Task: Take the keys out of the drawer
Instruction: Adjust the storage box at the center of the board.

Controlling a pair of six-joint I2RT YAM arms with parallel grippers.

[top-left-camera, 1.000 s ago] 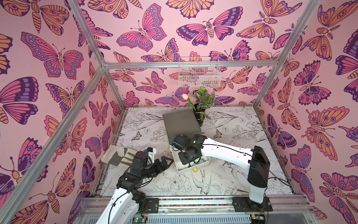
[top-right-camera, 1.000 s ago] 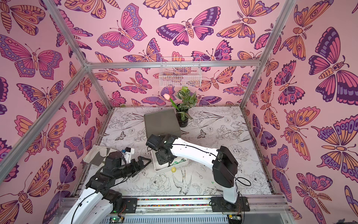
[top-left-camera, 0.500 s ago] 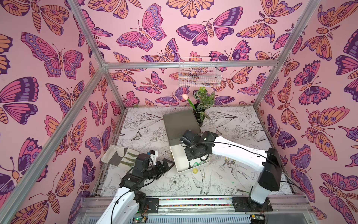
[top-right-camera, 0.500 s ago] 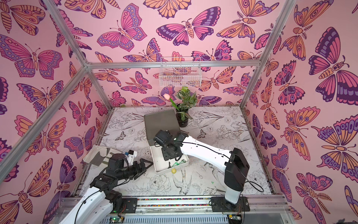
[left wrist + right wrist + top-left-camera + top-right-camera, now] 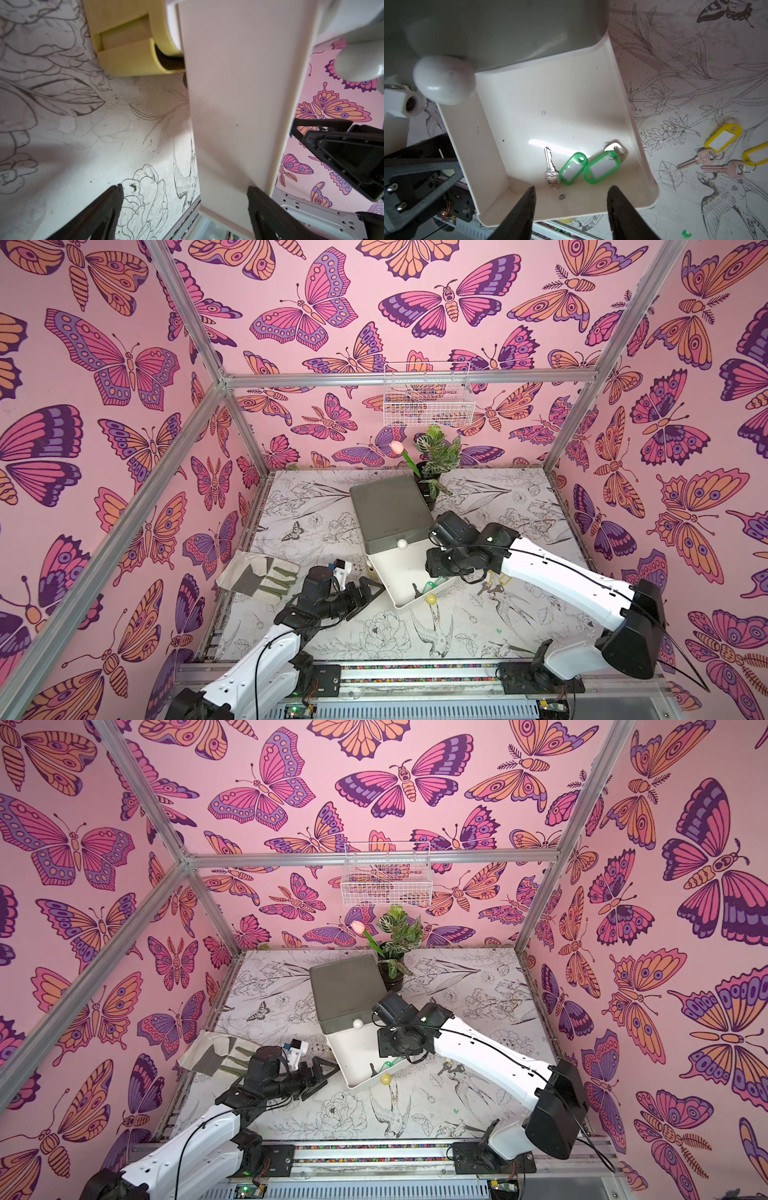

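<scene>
The white drawer (image 5: 399, 572) stands pulled out of its grey-green box (image 5: 386, 510). Two keys with green tags (image 5: 572, 168) (image 5: 602, 167) lie inside near its front wall. Two keys with yellow tags (image 5: 722, 138) (image 5: 756, 154) lie on the table to the drawer's right, also seen in a top view (image 5: 494, 585). My right gripper (image 5: 571, 191) hovers open and empty over the drawer's front right part (image 5: 440, 568). My left gripper (image 5: 185, 188) is open low at the drawer's left side (image 5: 365, 593), one fingertip (image 5: 252, 191) against the drawer's outer wall (image 5: 239, 104).
A yellow roll-shaped object (image 5: 133, 41) sits against the drawer's left side. A folded cloth (image 5: 257, 576) lies at the left. A potted plant (image 5: 436, 472) stands behind the box, a wire basket (image 5: 428, 398) hangs on the back wall. A small green scrap (image 5: 686, 233) lies on the mat.
My right gripper went from shut to open and its arm swung back and to the right from inside the drawer. The left gripper stayed open and barely shifted.
</scene>
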